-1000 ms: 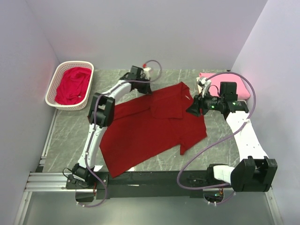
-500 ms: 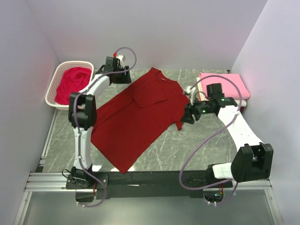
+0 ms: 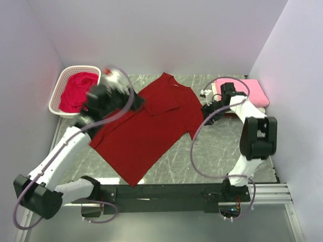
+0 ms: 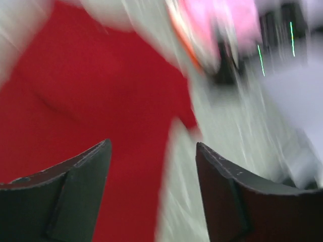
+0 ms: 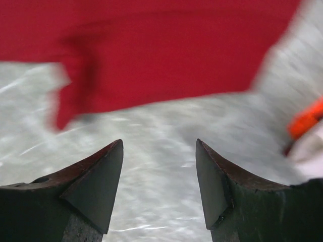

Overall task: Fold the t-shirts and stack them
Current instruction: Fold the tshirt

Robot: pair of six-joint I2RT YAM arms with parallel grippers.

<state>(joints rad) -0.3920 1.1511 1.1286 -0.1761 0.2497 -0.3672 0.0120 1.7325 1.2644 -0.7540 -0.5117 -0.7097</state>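
A large dark red t-shirt (image 3: pixel 146 126) lies spread flat and slanted across the marble table. My left gripper (image 3: pixel 135 103) is motion-blurred over the shirt's left shoulder; in the left wrist view it (image 4: pixel 151 146) is open with nothing between the fingers, above the shirt's edge (image 4: pixel 91 91). My right gripper (image 3: pixel 208 108) hovers just right of the shirt's right sleeve. It (image 5: pixel 159 143) is open and empty over bare table, with the shirt's sleeve (image 5: pixel 166 50) beyond it. A folded pink t-shirt (image 3: pixel 246 91) lies at the back right. A crimson t-shirt (image 3: pixel 75 91) fills the basket.
The white lattice basket (image 3: pixel 83 67) stands at the back left corner. Grey walls close in the table on three sides. A black rail (image 3: pixel 166 192) with both arm bases runs along the near edge. The pink stack (image 4: pixel 217 20) shows blurred in the left wrist view.
My left gripper has opened and let go of the dark red shirt, which now lies unfolded toward the left. The left arm has swung back left; the right gripper has moved down beside the pink stack.
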